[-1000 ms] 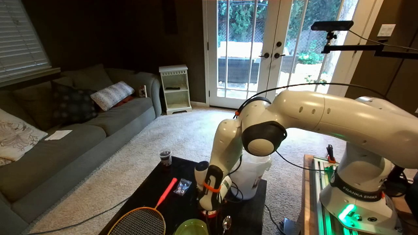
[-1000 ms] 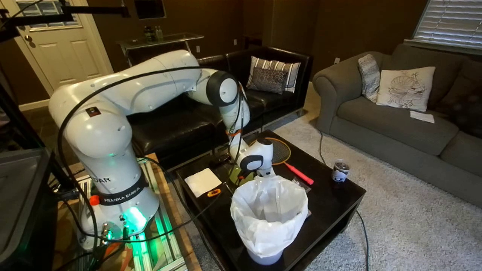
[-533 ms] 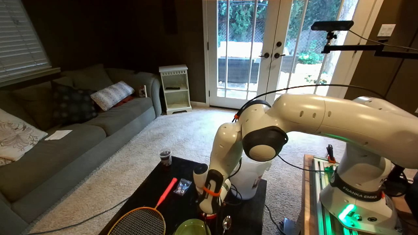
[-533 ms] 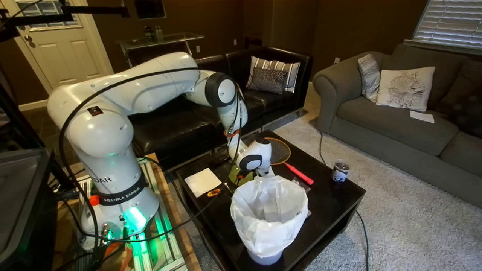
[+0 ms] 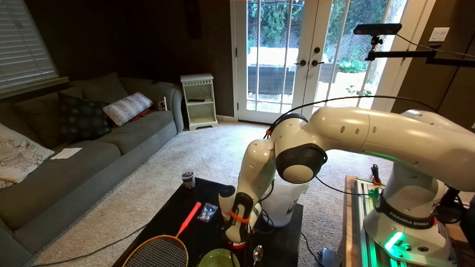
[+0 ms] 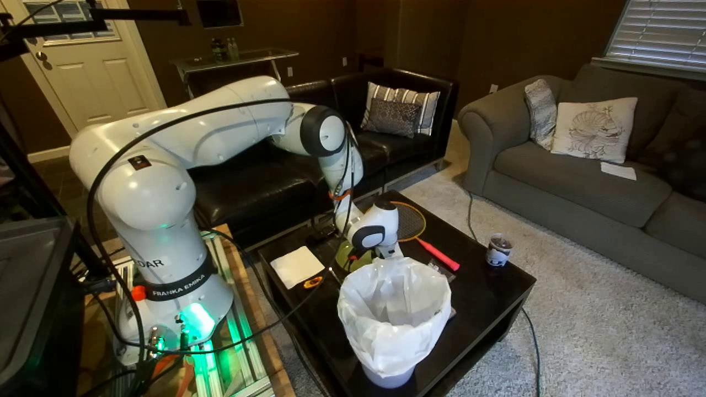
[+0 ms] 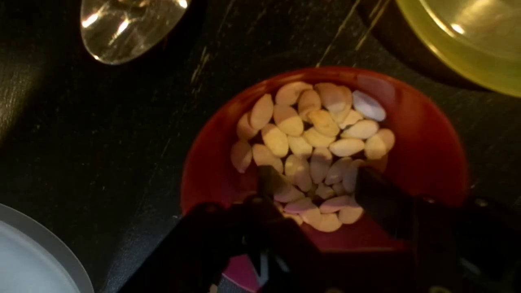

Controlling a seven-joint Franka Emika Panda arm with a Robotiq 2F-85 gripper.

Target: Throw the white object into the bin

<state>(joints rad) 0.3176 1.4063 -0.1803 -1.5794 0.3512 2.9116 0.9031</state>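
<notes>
At red bowl [image 7: 427, 138]: my gripper [image 7: 315, 183], fingers spread, tip depth unclear
Bin [image 5: 284, 208]: partly behind my arm [image 5: 256, 163] in an exterior view
Spoon [image 7: 130, 30]: cropped in wrist view

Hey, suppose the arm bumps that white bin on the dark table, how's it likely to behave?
The white bin could tip fairly easily, as it stands upright on a base narrower than its mouth. Its liner will probably flop and crumple, being thin-looking and loosely wrinkled around the opening. It might slide too, the tabletop looking faintly shiny.
</notes>
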